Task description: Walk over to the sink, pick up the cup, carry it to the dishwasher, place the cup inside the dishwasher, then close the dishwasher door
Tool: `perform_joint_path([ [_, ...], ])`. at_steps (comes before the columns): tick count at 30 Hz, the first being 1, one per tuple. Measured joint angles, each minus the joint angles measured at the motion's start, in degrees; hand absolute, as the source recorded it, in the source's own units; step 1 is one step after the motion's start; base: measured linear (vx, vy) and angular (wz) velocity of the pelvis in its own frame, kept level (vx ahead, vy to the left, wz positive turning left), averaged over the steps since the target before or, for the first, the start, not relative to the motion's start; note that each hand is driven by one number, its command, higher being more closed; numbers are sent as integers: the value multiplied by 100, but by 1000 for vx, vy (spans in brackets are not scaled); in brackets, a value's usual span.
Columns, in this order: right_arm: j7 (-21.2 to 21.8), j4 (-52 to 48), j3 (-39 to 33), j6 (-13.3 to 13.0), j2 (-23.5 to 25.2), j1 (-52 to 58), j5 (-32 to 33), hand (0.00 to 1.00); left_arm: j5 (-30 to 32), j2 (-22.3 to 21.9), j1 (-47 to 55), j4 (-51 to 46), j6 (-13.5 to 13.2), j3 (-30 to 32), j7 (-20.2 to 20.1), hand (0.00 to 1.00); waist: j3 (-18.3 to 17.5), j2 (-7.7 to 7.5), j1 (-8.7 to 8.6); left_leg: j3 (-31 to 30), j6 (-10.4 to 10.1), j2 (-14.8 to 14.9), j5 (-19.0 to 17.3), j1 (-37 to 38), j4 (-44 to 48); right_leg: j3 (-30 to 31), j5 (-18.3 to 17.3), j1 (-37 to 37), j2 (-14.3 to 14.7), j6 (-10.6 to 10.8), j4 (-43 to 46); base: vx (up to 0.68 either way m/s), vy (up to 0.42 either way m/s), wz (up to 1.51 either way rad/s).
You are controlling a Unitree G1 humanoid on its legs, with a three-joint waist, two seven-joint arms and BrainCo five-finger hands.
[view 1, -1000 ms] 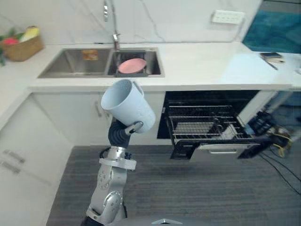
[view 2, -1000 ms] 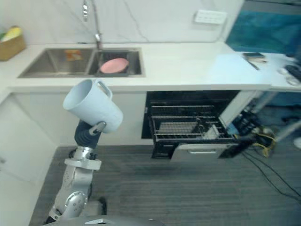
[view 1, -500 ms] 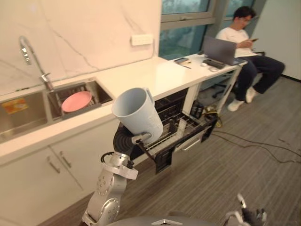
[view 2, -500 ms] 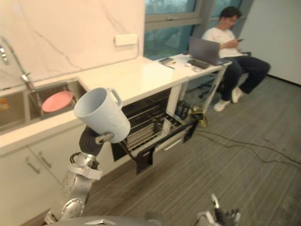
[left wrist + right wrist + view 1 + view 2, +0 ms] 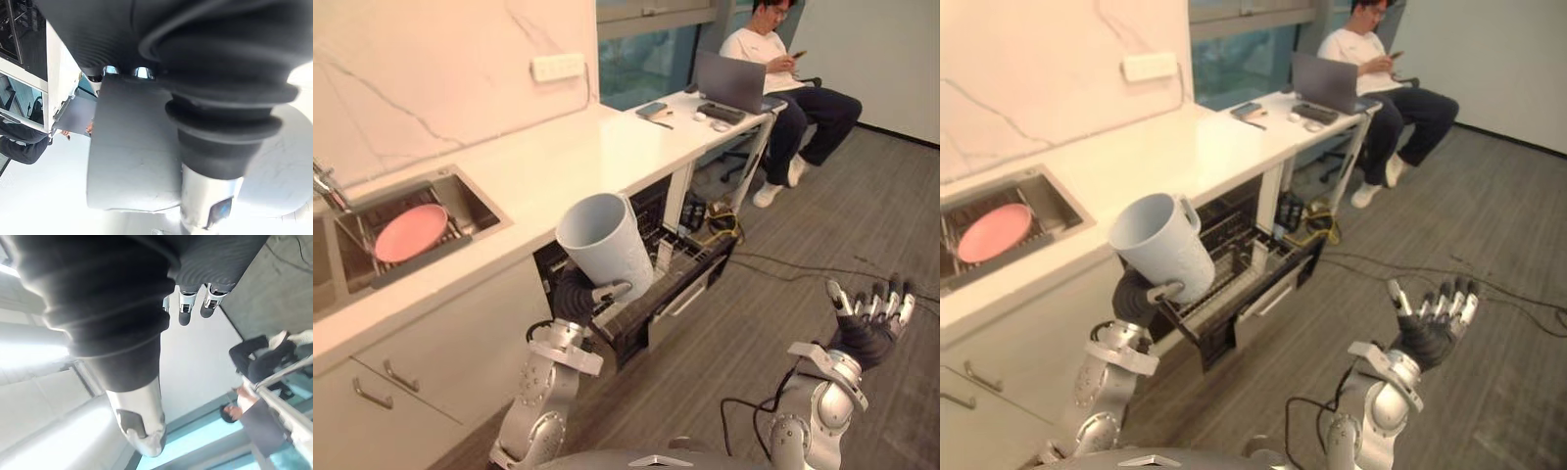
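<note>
Two hands are up at the moment. The left hand [image 5: 574,297] has its fingers and thumb wrapped round the bottom of the pale blue cup [image 5: 604,245], which sits above it, mouth up and a bit tilted. Just past and below that hand is the open dishwasher [image 5: 693,262] with its rack pulled out. The sink [image 5: 470,201] with a pink plate [image 5: 409,232] is off to its other side. The right hand [image 5: 869,325] is raised with fingers spread, holding nothing, well apart from the cup.
</note>
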Motion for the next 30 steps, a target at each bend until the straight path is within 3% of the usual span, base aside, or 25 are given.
perform_joint_path([
  [2,199,124,-1,256,-160,-122,19,0,2,15,1,109,1,65,15,100,-17,-94,39,-84,11,-264,-239,-79,-1225,197,161,-90,-190,72,-98,121,207,-23],
  [3,350,273,-2,439,-341,-259,52,0,1,34,-1,204,3,136,24,100,-9,-102,21,-317,-17,-478,28,-75,-2288,255,309,-128,-335,267,-172,136,288,-44],
  [4,509,427,2,607,-532,-324,170,0,-1,26,36,313,11,204,32,100,-40,-120,42,-401,-293,-752,599,103,-2811,462,419,-97,-444,416,-365,118,232,-32],
  [6,798,418,-9,797,-653,-342,478,0,-4,84,17,319,35,292,48,100,-199,-108,-124,-496,-163,-1030,777,89,-3137,531,760,59,-512,445,-1075,130,214,21],
  [10,1360,404,240,997,-749,-570,589,0,-1,201,-47,359,33,354,33,100,-26,-350,-76,-687,-110,-1151,690,-78,-2841,613,1240,369,-526,591,-1889,76,149,-3],
  [12,1483,398,359,1022,-869,-815,592,0,1,225,-47,356,34,401,-68,100,-20,-266,-6,-743,-89,-1102,360,-60,-2677,804,1263,348,-496,694,-1950,10,95,-43],
  [16,1488,301,497,1120,-864,-820,592,0,58,263,-114,354,46,448,-125,100,2,-285,15,-501,1,-1238,235,95,-2738,1101,1299,256,-594,791,-1907,-37,108,-42],
  [22,1713,-126,916,1082,-829,-642,582,0,539,308,-317,143,59,513,78,100,56,-339,22,-23,173,-1348,142,193,-2822,1214,1216,-674,-773,475,-605,-44,111,-41],
  [24,1805,-149,1088,1065,-838,-730,569,0,807,404,-442,87,57,537,279,100,66,-415,29,-9,182,-1359,150,125,-2777,1140,1473,-510,-742,581,-1183,36,63,-37],
  [27,1918,-149,1309,1071,-867,-1055,568,0,1254,456,-707,78,57,842,740,100,121,-379,143,6,184,-1290,148,33,-2781,1042,2168,-258,-574,577,-2169,-23,20,-48],
  [28,2022,-153,1429,1080,-893,-1180,582,0,1557,451,-840,78,57,1002,1056,100,151,-397,179,39,187,-1288,146,35,-2780,1026,2412,-104,-538,583,-2558,-56,-4,-23],
  [30,2099,-189,1641,1093,-971,-1239,584,0,1863,449,-927,58,57,1142,1316,100,158,-395,211,44,182,-1264,140,19,-2752,926,2501,-38,-513,575,-2693,-69,-27,-8],
])
